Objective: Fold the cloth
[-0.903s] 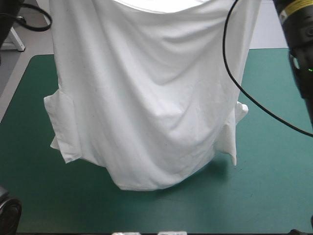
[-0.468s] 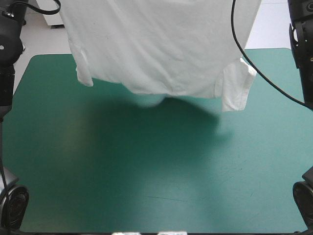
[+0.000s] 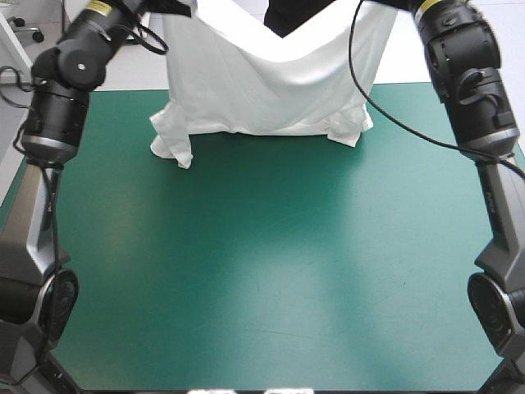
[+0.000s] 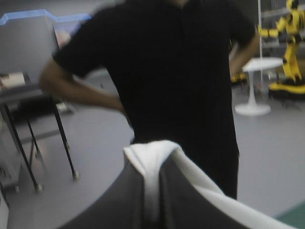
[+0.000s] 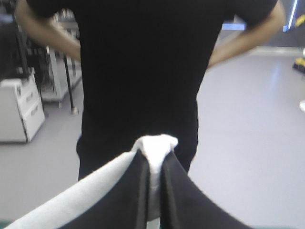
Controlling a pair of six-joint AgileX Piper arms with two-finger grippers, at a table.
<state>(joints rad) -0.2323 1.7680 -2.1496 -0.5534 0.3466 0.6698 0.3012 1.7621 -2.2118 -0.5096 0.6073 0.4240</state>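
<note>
The white T-shirt (image 3: pixel 271 90) hangs as a sheet over the table's far edge, its top edge sagging in a V between the two held corners. Its lower end and both sleeves (image 3: pixel 172 144) rest crumpled on the teal-green cover. My left gripper (image 4: pixel 152 167) is shut on a bunched white fold (image 4: pixel 150 152) that sticks out past the fingertips. My right gripper (image 5: pixel 155 164) is likewise shut on a white bunch (image 5: pixel 155 143). In the high view both grippers are up at the far corners, left (image 3: pixel 176 10) and right (image 3: pixel 398 6), largely cut off by the top of the picture.
The teal-green cover (image 3: pixel 262 271) stretches from the shirt's lower end to the near edge. Both arms run along the table's sides, the left arm (image 3: pixel 49 123) and the right arm (image 3: pixel 480 107).
Earlier the T-shirt hung near over the table's middle. It swung down and away, and now hangs at the far edge with its lower end on the cover.
</note>
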